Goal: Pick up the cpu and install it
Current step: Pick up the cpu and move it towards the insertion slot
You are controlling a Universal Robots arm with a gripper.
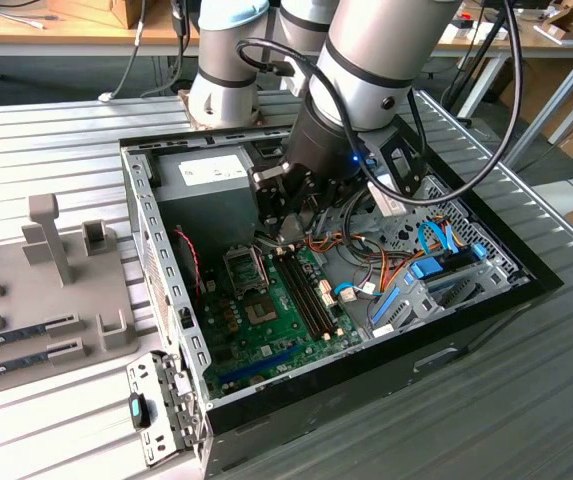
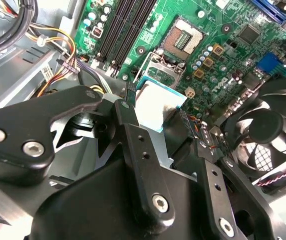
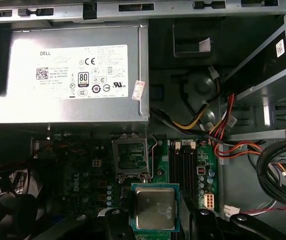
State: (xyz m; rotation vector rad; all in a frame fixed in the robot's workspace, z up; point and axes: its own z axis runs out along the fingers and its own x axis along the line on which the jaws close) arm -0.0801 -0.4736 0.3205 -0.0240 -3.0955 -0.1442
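Gripper [image 3: 157,222] clasping cpu [image 3: 155,207] | 1 cpu edge cut off | fingertips [image 3: 115,220] partly hidden

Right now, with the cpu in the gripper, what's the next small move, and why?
Probably shift the cpu across until it sits squarely over the open socket. The gripper holds it above the board, beside the socket, not over it.

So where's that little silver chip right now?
In the first wrist view the cpu is held in the gripper over the green board, right beside the open socket.
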